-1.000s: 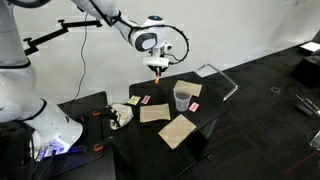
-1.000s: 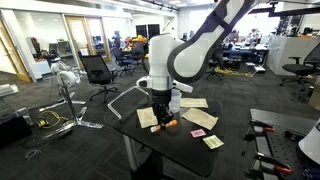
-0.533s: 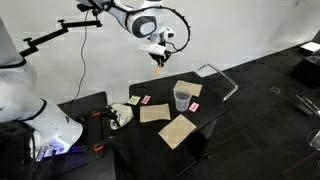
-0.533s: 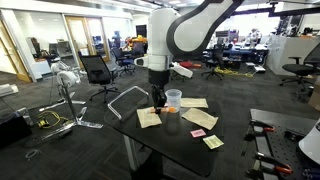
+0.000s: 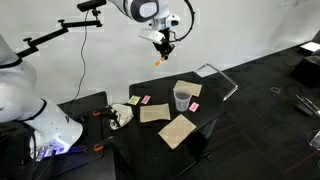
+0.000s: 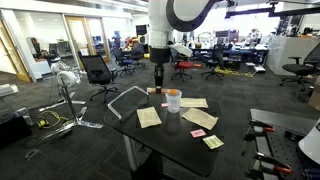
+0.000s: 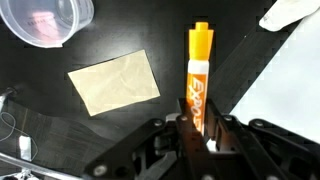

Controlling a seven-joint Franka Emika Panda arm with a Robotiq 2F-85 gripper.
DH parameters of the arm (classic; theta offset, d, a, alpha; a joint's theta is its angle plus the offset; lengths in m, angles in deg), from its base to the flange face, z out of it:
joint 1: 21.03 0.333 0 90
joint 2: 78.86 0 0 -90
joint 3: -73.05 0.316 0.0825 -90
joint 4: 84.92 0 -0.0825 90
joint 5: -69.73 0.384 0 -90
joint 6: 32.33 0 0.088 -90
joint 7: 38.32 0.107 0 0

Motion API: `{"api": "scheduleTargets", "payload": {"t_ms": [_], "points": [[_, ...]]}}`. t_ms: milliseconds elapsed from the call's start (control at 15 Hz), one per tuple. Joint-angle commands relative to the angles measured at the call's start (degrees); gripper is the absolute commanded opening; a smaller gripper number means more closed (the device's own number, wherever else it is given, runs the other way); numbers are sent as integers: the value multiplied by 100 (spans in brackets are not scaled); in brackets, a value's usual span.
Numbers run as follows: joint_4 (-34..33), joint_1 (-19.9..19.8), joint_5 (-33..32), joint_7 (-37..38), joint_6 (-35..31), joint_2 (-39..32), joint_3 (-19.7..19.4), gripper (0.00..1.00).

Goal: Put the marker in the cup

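Now: end effector (image 7: 198,128) closed on the marker (image 7: 198,72). In the wrist view the jaws pinch the orange middle of the barrel at bottom centre, and the orange cap sticks out toward the top of the frame. The grip is near the middle, so both ends of the pen are free. I judge that suits dropping it cap-first into an opening.

In an exterior view the end effector (image 5: 161,51) hangs high in the upper middle of the frame, well clear of the desk (image 5: 218,98). The marker (image 5: 157,61) shows as a small orange fleck just under it. I read the height as clearance for carrying the pen over the rim.

The cup (image 7: 45,20) sits in the upper left corner of the wrist view, well off the marker's line. Outside, the cup (image 5: 182,97) stands upright, below and right of the end effector, among the tan cardboard pieces (image 5: 155,113).

Judgement: grasp done, carry in hand. Next I need to move sideways until the pen is over the mouth, then lower it. The risk is the pen clipping the rim and tipping the light tumbler.
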Motion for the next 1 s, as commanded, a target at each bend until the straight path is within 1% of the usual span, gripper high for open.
{"api": "scheduleTargets", "payload": {"t_ms": [0,67,133,733,800,933], "points": [[-44,29,-139,414,364,232,-135,5],[-26,25,-13,150,121,89,-93,5],[-26,23,-15,151,132,106,-105,20],[-20,35,-16,149,131,60,-100,20],[-12,66,-134,331,92,58,-122,5],[54,135,-421,819,-123,68,-175,5]]}}
